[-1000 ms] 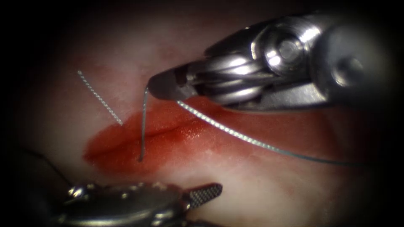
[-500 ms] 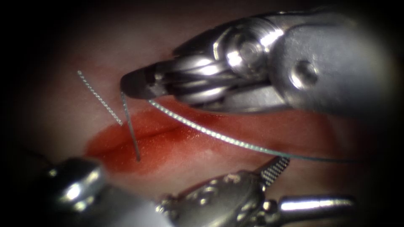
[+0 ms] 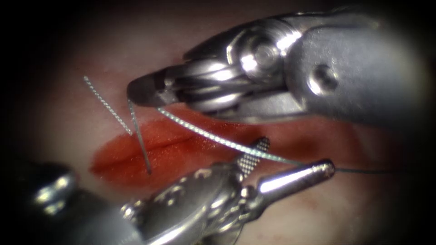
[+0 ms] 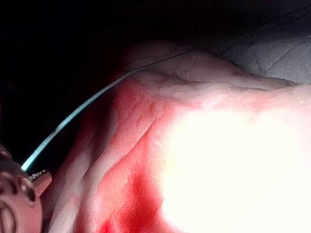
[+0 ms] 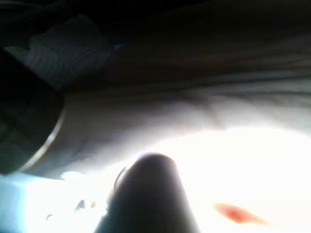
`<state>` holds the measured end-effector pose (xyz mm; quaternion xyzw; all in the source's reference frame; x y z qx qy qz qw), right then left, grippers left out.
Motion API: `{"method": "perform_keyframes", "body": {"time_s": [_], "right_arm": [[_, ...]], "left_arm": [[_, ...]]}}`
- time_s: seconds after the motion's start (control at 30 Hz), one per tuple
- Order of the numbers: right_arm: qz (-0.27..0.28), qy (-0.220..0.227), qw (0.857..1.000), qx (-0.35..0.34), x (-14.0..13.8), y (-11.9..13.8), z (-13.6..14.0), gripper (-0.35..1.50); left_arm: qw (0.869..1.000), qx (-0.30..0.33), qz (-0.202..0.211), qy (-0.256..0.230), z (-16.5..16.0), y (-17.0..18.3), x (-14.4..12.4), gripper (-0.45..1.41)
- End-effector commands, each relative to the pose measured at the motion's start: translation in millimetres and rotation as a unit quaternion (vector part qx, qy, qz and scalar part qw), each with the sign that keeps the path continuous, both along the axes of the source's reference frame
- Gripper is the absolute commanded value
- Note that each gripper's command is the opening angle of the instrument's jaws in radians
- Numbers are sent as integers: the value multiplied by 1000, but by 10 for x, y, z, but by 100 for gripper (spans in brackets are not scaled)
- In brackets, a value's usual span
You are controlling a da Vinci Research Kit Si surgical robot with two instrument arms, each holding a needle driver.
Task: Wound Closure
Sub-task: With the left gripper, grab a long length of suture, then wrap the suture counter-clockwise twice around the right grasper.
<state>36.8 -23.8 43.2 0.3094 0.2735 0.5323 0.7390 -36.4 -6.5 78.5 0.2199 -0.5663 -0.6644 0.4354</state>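
Observation:
My right tool [image 3: 136, 94] comes in from the upper right, its jaws shut on the thread. From the jaws the thread runs down into the red cut [image 3: 181, 143] near the cut's left end, going into the tissue [image 3: 281, 213]. Thread [image 3: 206, 135] trails from the right tool's jaws to the right across the cut. My left tool [image 3: 290, 161] rises from the lower left with jaws open; its ridged jaw sits under the thread and holds nothing. In the left wrist view the thread [image 4: 73, 116] runs past the left tool's jaw.
A short cut end of thread [image 3: 106, 105] sticks up from the tissue left of the thread stretched from the right tool's jaws. Red fluid [image 3: 118, 161] stains the tissue around the cut. The right tool's wrist [image 3: 318, 77] looms large above the cut's right half.
My right tool shifted left, drawing the thread's upper end leftward while its lower end stayed in the tissue. My left tool came up from below and to the right, reaching the thread.

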Motion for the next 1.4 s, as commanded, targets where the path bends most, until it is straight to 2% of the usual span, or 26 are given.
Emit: {"method": "perform_keyframes", "body": {"time_s": [0.03,0.13,0.17,0.23,0.27,0.57,0.6,0.63,0.67,0.7,0.73,0.8,0.83,0.9,1.0,1.03,1.1,1.13,1.17,1.2,1.23,1.27,1.3,1.33,1.37,1.4], "right_arm": [[-1,4,1000,-3,12,8,-7,-35],[-2,5,1000,-2,12,8,-8,-35],[-2,5,1000,-2,12,9,-8,-35],[-2,6,1000,-2,12,9,-9,-35],[-3,7,1000,-2,12,9,-9,-35],[-5,9,1000,-1,10,9,-9,-35],[-5,10,1000,-1,9,10,-10,22],[-3,10,1000,2,8,11,-10,49],[-15,15,1000,-7,6,12,-12,93],[-18,16,1000,-7,4,12,-13,94],[-18,16,1000,-7,4,12,-13,94],[-27,22,999,-7,-2,11,-17,89],[-28,21,999,-6,-10,11,-22,93],[-29,21,999,-6,-14,11,-24,96],[-34,23,999,-4,-25,13,-28,88],[-35,24,999,-4,-28,13,-28,77],[-36,24,999,-6,-29,13,-26,46],[-41,25,999,-13,-29,10,-22,25],[-41,25,999,-13,-29,10,-22,25],[-41,27,999,-16,-29,8,-20,19],[-42,29,998,-23,-29,4,-16,7],[-36,24,999,-29,-30,3,-13,-10],[-36,24,999,-29,-30,3,-13,-10],[-26,13,999,-43,-30,3,-9,-35],[-19,12,999,-49,-29,5,-6,-35],[-24,32,996,-82,-29,8,0,-35]], "left_arm": [[1000,5,11,-2,-2,12,-5,9],[1000,16,22,1,-1,10,-8,4],[999,36,25,-11,1,7,-9,-11],[998,49,31,-17,3,4,-10,-17],[996,72,32,-33,4,3,-10,-45],[982,150,61,-93,2,-2,-9,-45],[975,165,100,-110,6,-11,-9,-45],[970,168,133,-118,8,-19,-7,-45],[960,178,172,-128,10,-35,0,-45],[954,188,194,-130,11,-46,8,-45],[954,188,194,-130,11,-46,8,-45],[940,216,225,-137,11,-58,24,-45],[926,234,269,-123,10,-70,45,-45],[923,246,277,-110,8,-72,56,-45],[910,256,323,-36,0,-69,89,-45],[899,266,348,-6,-3,-62,100,-45],[894,247,371,46,-7,-49,118,-45],[889,205,392,120,-8,-33,139,-45],[889,205,392,120,-8,-33,139,-45],[883,182,403,156,-8,-26,148,-45],[859,147,434,230,-7,-14,165,-45],[838,110,461,272,-6,-8,176,-45],[838,110,461,272,-6,-8,176,-45],[796,61,508,324,-4,-1,193,-45],[780,44,525,338,-3,0,201,-45],[756,8,551,352,-3,1,215,-45]]}}
